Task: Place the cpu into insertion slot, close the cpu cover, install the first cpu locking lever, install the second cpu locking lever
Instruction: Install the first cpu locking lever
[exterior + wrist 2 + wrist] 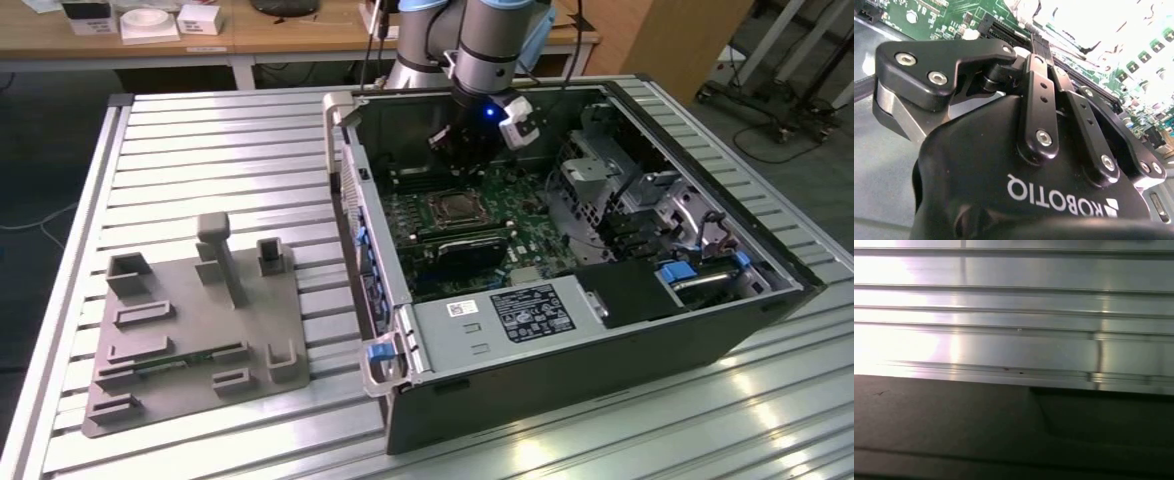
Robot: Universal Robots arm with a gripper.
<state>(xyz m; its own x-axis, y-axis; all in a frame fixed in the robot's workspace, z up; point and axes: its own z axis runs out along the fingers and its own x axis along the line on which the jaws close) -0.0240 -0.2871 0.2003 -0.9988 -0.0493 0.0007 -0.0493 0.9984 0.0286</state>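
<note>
The open computer case lies on the slatted table, its green board facing up. Near the board's middle is the insertion slot, a square socket with a silvery rim; the cpu cover lies flat around a grey centre. I cannot tell whether that grey centre is the cpu. My gripper hangs inside the case just behind the slot, toward the rear wall. In the second wrist view its black fingers run together to a point, gripper shut, with nothing seen between them, above the green board.
A grey power-supply box fills the case's near end, and drive cages stand on the exterior view's right. A grey parts fixture rests on the table on the exterior view's left. The first wrist view faces aluminium slats and a dark panel.
</note>
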